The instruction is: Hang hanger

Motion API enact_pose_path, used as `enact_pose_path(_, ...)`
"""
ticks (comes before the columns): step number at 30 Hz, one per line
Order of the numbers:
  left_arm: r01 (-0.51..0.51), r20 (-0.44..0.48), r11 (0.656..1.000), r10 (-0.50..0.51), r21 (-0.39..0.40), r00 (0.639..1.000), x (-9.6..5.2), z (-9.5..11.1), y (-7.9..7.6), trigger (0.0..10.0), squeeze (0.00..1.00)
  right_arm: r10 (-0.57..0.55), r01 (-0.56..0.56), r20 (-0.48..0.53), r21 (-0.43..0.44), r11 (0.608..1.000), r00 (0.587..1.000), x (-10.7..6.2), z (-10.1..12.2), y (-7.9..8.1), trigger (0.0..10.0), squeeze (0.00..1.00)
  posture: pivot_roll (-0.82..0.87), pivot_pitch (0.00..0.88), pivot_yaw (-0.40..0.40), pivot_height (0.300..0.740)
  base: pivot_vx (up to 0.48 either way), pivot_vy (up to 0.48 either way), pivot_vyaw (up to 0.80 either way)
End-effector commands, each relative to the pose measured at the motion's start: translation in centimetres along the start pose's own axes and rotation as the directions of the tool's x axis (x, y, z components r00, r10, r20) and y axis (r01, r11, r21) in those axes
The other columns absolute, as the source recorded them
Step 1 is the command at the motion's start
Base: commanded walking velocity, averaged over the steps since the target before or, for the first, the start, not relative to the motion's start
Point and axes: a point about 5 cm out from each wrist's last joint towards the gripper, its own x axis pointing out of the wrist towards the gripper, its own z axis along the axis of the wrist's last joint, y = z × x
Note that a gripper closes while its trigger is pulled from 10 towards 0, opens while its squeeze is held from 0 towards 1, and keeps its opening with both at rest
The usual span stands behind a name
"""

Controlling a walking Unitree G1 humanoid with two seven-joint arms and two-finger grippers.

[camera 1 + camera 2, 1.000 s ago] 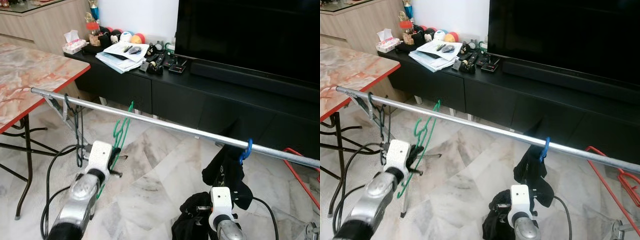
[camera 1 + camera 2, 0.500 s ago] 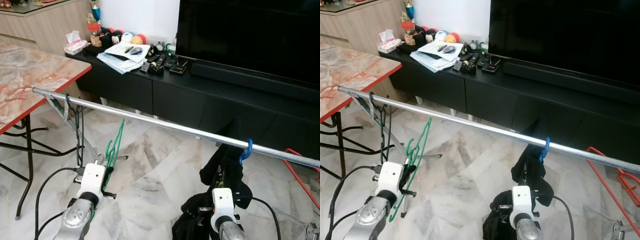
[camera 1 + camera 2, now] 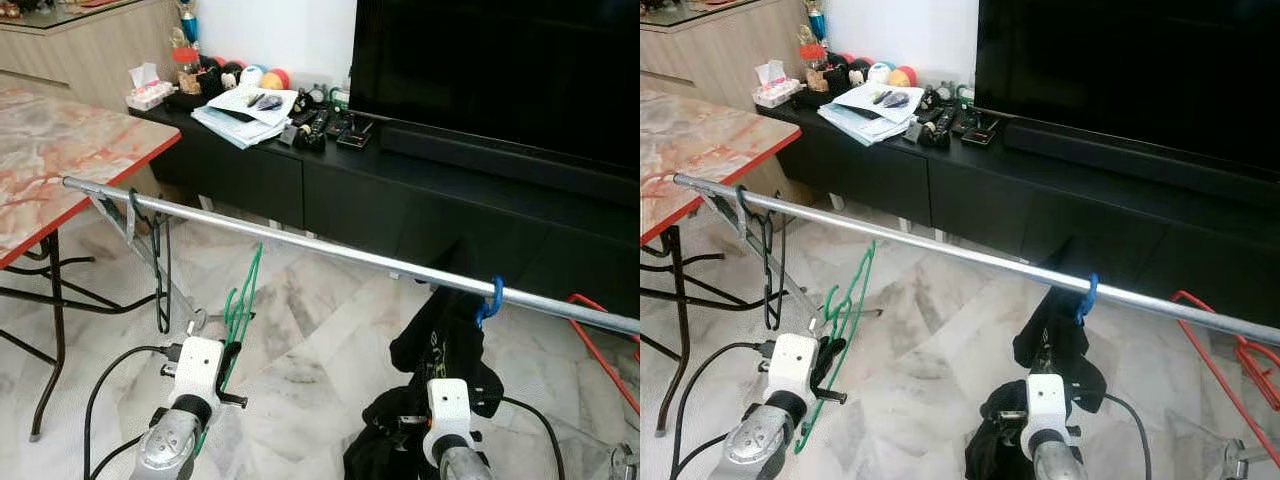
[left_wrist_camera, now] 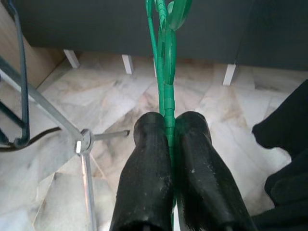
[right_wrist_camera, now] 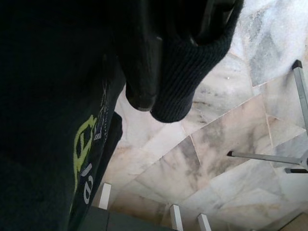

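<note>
A green hanger (image 3: 243, 300) stands upright in my left gripper (image 3: 228, 360), which is shut on its lower part; the left wrist view has both fingers (image 4: 149, 139) pressed against the green wire (image 4: 166, 72). Its far end is just below the silver rail (image 3: 300, 243). Further right on that rail, a black garment (image 3: 450, 345) hangs from a blue hook (image 3: 491, 298). My right gripper (image 5: 163, 91) is low under it, buried in the cloth and apparently shut on it. A dark hanger (image 3: 158, 260) hangs near the rail's left end.
A marble table with a red edge (image 3: 60, 150) is at the left, beside the rack's slanted leg (image 3: 150, 262). A black TV console (image 3: 400, 200) with papers and clutter runs behind the rail. A red hanger (image 3: 600, 335) is at the far right. Cables (image 3: 100, 380) hang from my grippers.
A second ago the green hanger's far end was up at the rail. My left gripper then dropped with it, and has since shifted slightly right. The right arm stayed put.
</note>
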Motion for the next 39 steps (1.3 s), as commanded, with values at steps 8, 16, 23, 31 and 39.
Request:
enact_pose_path(8,-0.02,-0.023,1.0,0.019,-0.013,1.0,-0.7,-0.3,0.0,10.0,0.0,-0.031,0.03,0.019,0.045,0.999,0.999,-0.5,-0.3,-0.7,10.0,0.0,-0.06,0.067,0.025,0.74,0.0,0.0,0.0)
enact_pose_path(16,-0.032,-0.032,0.999,0.031,-0.025,0.999,-1.0,-0.4,0.0,10.0,0.0,-0.018,0.017,0.017,0.049,0.999,1.0,-0.6,-0.5,-0.7,10.0,0.0,-0.05,0.085,0.017,0.74,0.0,0.0,-0.65)
enact_pose_path(23,-0.061,-0.046,0.998,0.06,-0.024,0.997,-0.9,-0.4,0.3,10.0,0.0,-0.021,0.023,-0.031,0.047,0.999,0.999,-0.7,-1.3,-1.4,10.0,0.0,-0.04,0.083,0.019,0.74,0.0,0.0,-0.28)
enact_pose_path(31,-0.083,-0.05,0.996,0.082,-0.03,0.995,-0.5,-0.2,0.5,10.0,0.0,-0.016,0.019,-0.051,0.054,0.998,0.999,-0.6,-1.4,-1.0,10.0,0.0,-0.03,0.078,0.024,0.74,0.0,0.0,0.0)
enact_pose_path(39,-0.095,-0.067,0.995,0.093,-0.041,0.993,-0.5,-0.4,0.6,10.0,0.0,-0.013,0.016,-0.063,0.045,0.999,0.998,-0.4,-1.4,-0.8,10.0,0.0,-0.04,0.067,0.029,0.74,0.0,0.0,0.0)
